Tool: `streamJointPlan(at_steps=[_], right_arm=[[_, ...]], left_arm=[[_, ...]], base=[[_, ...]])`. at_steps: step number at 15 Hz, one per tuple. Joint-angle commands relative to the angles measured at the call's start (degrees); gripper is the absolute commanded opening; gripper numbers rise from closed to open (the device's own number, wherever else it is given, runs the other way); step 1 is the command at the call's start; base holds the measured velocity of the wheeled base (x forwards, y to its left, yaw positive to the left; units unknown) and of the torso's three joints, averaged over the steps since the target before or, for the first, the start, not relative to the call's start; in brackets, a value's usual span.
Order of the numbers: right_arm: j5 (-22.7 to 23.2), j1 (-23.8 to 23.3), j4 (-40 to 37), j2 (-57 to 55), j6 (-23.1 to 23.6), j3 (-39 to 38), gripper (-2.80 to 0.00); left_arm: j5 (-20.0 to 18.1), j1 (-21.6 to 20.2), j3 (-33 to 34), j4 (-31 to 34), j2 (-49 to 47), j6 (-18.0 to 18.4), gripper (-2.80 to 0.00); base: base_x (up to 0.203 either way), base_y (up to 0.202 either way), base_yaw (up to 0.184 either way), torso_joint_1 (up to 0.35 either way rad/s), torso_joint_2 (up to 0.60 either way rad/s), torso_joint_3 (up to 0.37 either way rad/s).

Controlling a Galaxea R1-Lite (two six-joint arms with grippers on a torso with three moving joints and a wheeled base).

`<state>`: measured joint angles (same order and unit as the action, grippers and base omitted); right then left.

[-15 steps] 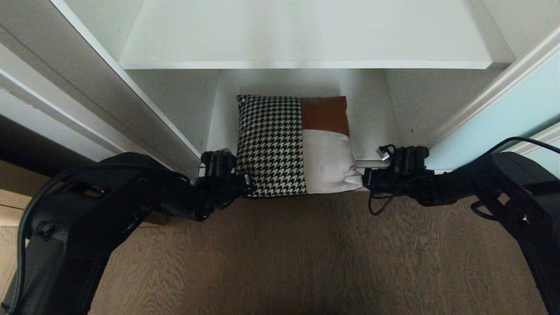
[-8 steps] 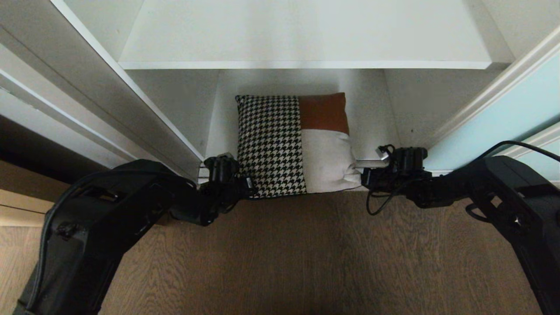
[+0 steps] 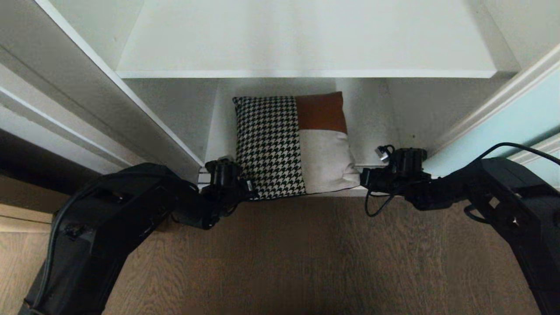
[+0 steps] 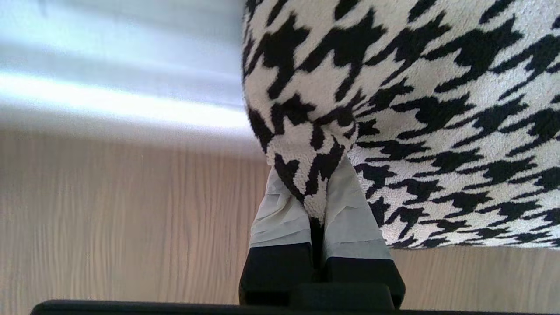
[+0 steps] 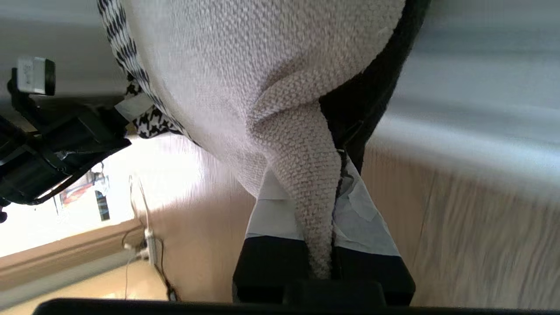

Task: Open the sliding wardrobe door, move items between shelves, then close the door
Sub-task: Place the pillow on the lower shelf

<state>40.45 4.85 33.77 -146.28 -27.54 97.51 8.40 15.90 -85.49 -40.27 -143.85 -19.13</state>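
Observation:
One patchwork cushion, houndstooth on one half and brown and cream on the other, hangs between my two grippers at the front of the lower compartment. My left gripper is shut on its near houndstooth corner; the taped fingers pinch the fabric. My right gripper is shut on the near cream corner, beside the charcoal back. A white shelf lies above the cushion. The pale aqua sliding wardrobe door stands slid to the right.
The wardrobe's white side panel and track frame run along the left. Wooden floor spreads in front of the wardrobe. The compartment's white walls close in on both sides of the cushion.
Both grippers have kept their hold and carried the cushion a little inward into the compartment. The whole view has also shifted slightly.

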Motion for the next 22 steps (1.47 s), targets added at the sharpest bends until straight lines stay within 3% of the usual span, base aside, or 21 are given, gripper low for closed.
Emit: streamJointPlan(at_steps=[1, 7, 10, 12, 16, 17, 22], right_arm=[[-0.5, 0.1, 0.2, 0.5, -0.1, -0.2, -2.8], [-0.4, 0.1, 0.2, 1.1, -0.1, -1.0, -2.8], [-0.5, 0.2, 0.2, 1.4, -0.1, -1.5, -2.8], [-0.5, 0.2, -0.5, 1.5, 0.0, -1.5, -2.8], [-0.5, 0.2, -1.3, 1.5, 0.0, -1.3, -2.8], [-0.5, 0.2, -1.2, 1.5, 0.0, -1.4, -2.8], [-0.5, 0.2, -1.1, 1.4, 0.0, -1.4, -2.8]], left_arm=[[0.7, 0.0, 0.2, -0.6, -0.1, -0.1, -2.8], [1.6, 0.2, 0.2, -0.7, -0.1, 0.3, -2.8], [2.9, 1.0, 0.9, -0.7, 0.4, 2.9, -2.8], [5.5, 1.2, 0.3, -0.4, 0.4, 5.0, -2.8], [8.2, 1.2, -2.2, 3.9, 0.7, 4.8, -2.8], [8.4, 1.2, -2.5, 4.1, 0.4, 4.8, 0.0], [8.5, 1.1, -3.7, 1.6, -0.6, 4.7, 0.0]], base=[[0.2, 0.0, -0.002, 0.006, 0.0, 0.005], [0.195, 0.0, -0.002, 0.003, 0.0, 0.001], [0.182, 0.0, 0.001, 0.004, 0.01, 0.0], [0.047, 0.0, -0.001, 0.001, 0.0, 0.001], [0.0, 0.0, 0.0, 0.0, 0.0, 0.0], [0.0, 0.0, 0.0, 0.0, 0.0, 0.0], [0.0, 0.0, 0.0, 0.0, 0.0, 0.0]])
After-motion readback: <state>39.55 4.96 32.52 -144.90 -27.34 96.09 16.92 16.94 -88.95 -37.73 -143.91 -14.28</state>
